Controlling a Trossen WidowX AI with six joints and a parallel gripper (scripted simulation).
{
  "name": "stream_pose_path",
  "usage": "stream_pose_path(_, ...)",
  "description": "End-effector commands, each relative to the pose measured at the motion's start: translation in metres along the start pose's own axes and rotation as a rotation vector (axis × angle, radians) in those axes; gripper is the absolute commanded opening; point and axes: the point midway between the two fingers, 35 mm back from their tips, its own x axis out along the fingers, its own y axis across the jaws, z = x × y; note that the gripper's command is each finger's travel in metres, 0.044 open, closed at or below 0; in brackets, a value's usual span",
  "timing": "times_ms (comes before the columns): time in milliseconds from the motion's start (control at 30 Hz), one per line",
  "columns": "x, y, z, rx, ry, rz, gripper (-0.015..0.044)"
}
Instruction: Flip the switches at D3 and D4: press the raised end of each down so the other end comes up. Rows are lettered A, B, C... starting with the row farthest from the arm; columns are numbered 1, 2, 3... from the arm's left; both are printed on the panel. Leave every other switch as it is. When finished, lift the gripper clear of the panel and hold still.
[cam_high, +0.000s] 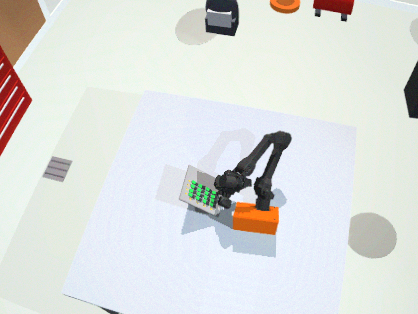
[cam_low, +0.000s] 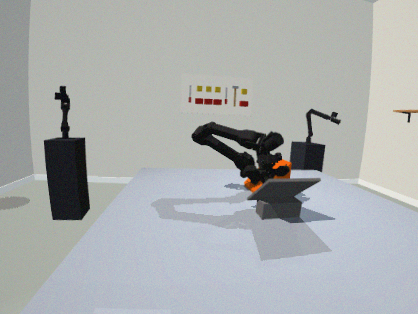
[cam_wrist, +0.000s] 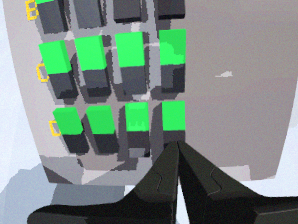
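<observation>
The panel (cam_high: 190, 174) (cam_low: 287, 188) (cam_wrist: 240, 115) is a tilted grey board with rocker switches, each with a green and a dark half. In the wrist view, row D is nearest the gripper. D3 (cam_wrist: 137, 117) shows its green half, its dark half and a paler patch at its near end. D4 (cam_wrist: 173, 116) shows its green half; the fingertips partly cover its dark near half. My gripper (cam_wrist: 176, 147) is shut and empty, its tips at D4's near end. Contact cannot be told. Which ends are raised is hard to tell.
Switches D1 (cam_wrist: 68, 121) and D2 (cam_wrist: 101, 120) are beside D3. C3 (cam_wrist: 130, 50) and C4 (cam_wrist: 172, 47) are in the row beyond. The orange arm base (cam_high: 255, 219) stands beside the panel. A grey block (cam_low: 278, 210) supports the panel.
</observation>
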Motion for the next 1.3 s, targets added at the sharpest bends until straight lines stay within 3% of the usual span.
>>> stream_pose_path(0,0.0004,0.0007,-0.0002,-0.002,0.001,0.005,0.0)
stream_pose_path(1267,0.004,0.0007,-0.0002,-0.002,0.0,0.005,0.0)
